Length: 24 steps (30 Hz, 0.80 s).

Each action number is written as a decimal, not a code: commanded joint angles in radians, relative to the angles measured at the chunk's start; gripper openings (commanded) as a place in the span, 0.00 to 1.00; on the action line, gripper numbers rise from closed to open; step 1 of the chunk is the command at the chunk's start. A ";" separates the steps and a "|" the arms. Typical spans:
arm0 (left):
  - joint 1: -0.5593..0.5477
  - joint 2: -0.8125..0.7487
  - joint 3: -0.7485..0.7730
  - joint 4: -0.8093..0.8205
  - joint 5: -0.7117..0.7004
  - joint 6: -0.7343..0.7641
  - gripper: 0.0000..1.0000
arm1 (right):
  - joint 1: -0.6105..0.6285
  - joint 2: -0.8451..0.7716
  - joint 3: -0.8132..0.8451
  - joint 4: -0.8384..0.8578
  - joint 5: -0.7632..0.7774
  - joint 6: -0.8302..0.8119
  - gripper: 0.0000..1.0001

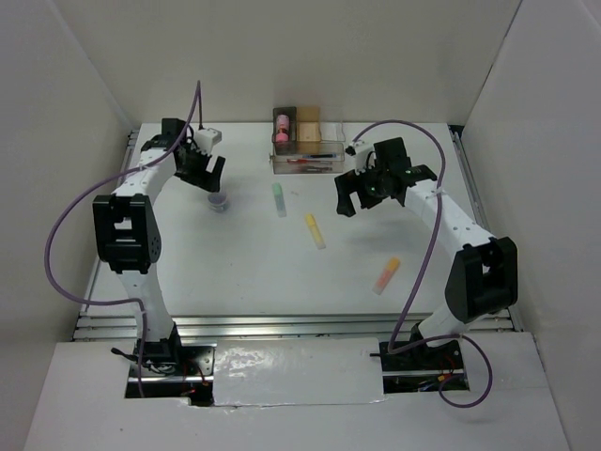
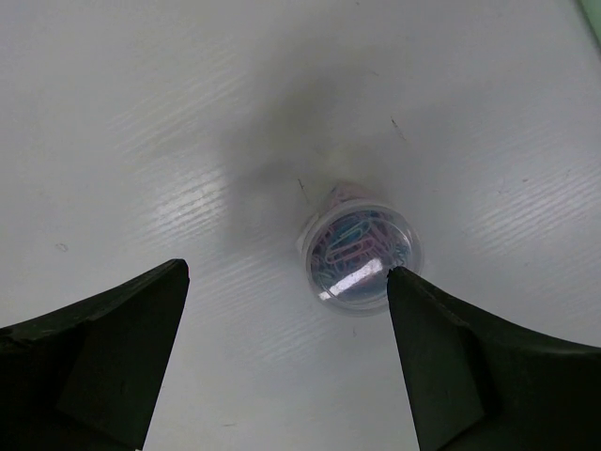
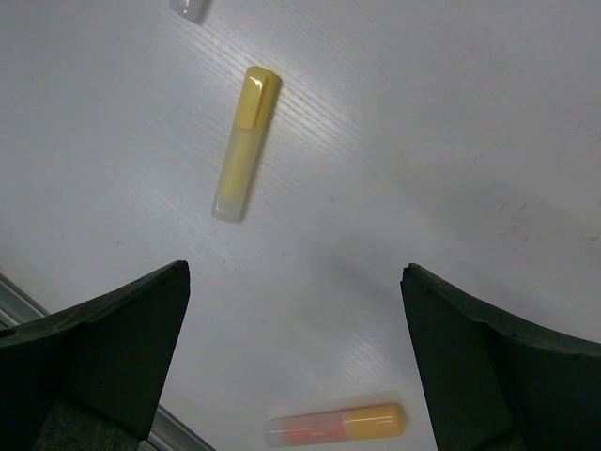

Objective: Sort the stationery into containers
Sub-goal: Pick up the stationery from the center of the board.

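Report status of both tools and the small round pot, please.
Left tool open above small round clear plastic pot of coloured paper clips, not gripped. Right tool open, empty, short yellow plastic marker just ahead. Nothing blocks either tool.

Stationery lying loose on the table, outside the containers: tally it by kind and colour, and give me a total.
Green marker: 1
Yellow marker: 1
Orange marker: 1
Pot of paper clips: 1
Total: 4

Pale marker end (image 3: pixel 188 7) cut off at the top edge; pens (image 1: pixel 312 160) in the clear tray (image 1: pixel 280 169) too small for a count.
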 commanded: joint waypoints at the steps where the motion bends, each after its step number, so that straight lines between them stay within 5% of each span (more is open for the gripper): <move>1: -0.017 0.015 0.018 0.000 -0.018 -0.006 0.99 | -0.014 0.006 0.020 -0.031 -0.019 -0.021 0.99; 24: -0.076 0.046 -0.058 0.017 -0.076 -0.032 0.99 | -0.018 0.030 0.014 -0.033 -0.050 -0.027 0.99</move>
